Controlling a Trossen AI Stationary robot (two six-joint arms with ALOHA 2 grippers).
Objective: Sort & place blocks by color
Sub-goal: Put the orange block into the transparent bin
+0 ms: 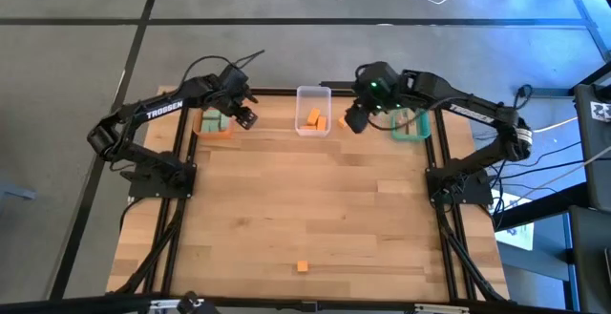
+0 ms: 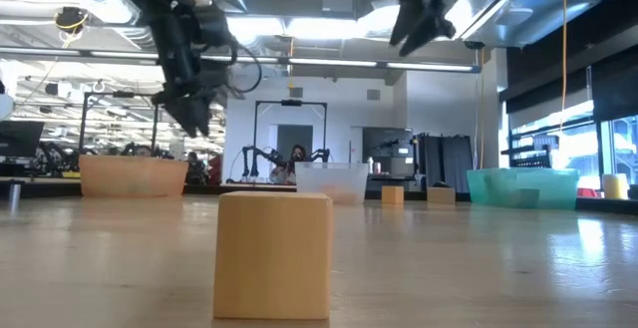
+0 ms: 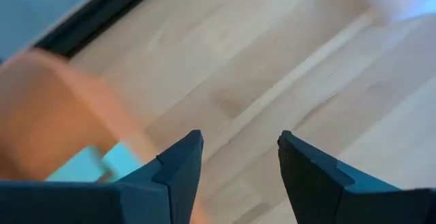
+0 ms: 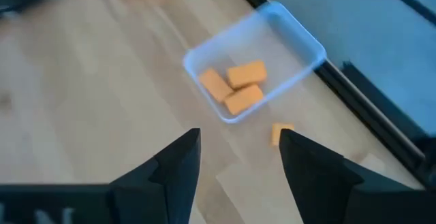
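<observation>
Three bins lined the worktop's (image 1: 315,209) far edge; left of the clear bin (image 1: 312,123) the left gripper (image 1: 245,116) hung empty, fingers apart, the right gripper (image 1: 353,121) likewise; orange blocks (image 4: 234,86) lay inside, one block (image 1: 302,266) stranded well nearer.

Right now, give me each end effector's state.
Left end effector: open, empty, beside the orange bin.
Right end effector: open, empty, near the clear bin.

Orange blocks (image 4: 234,86) in clear bin (image 4: 300,37); mint blocks (image 3: 92,166) in orange bin (image 3: 48,108).
</observation>
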